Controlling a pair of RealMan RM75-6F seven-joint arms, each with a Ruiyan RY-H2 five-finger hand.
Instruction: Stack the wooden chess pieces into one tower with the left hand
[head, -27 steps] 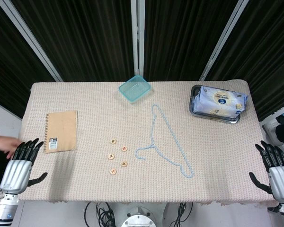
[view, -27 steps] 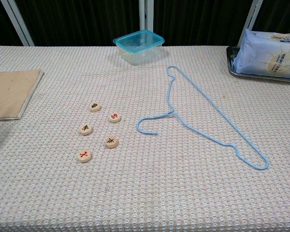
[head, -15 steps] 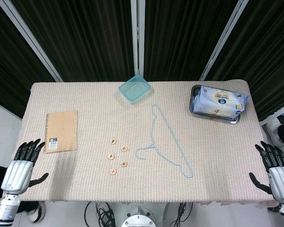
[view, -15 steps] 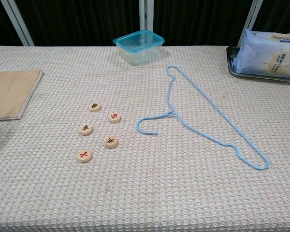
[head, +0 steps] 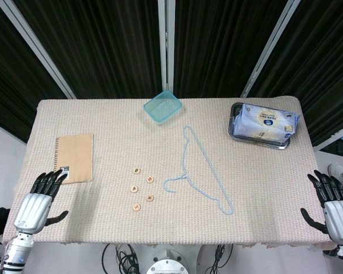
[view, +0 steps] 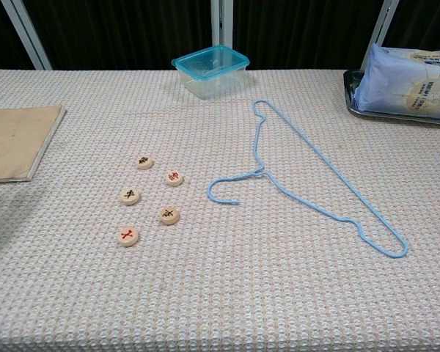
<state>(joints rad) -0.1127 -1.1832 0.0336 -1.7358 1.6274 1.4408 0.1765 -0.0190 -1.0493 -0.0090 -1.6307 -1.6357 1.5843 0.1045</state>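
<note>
Several round wooden chess pieces (head: 143, 188) (view: 151, 198) lie flat and apart on the cloth, a little left of the table's middle, each with a red or black character on top. None rests on another. My left hand (head: 39, 201) hovers open over the table's front left corner, well left of the pieces, fingers spread and empty. At the front right edge my right hand (head: 334, 202) is open too and holds nothing. The chest view shows neither hand.
A brown notebook (head: 74, 158) (view: 16, 141) lies at the left, just beyond my left hand. A blue wire hanger (head: 201, 172) (view: 308, 183) sprawls right of the pieces. A teal plastic box (head: 163, 106) (view: 210, 68) sits at the back middle, a tray with a wipes pack (head: 264, 124) (view: 407, 73) back right.
My left hand has moved to the right, inward over the table's front left corner. The pieces and my right hand have stayed put.
</note>
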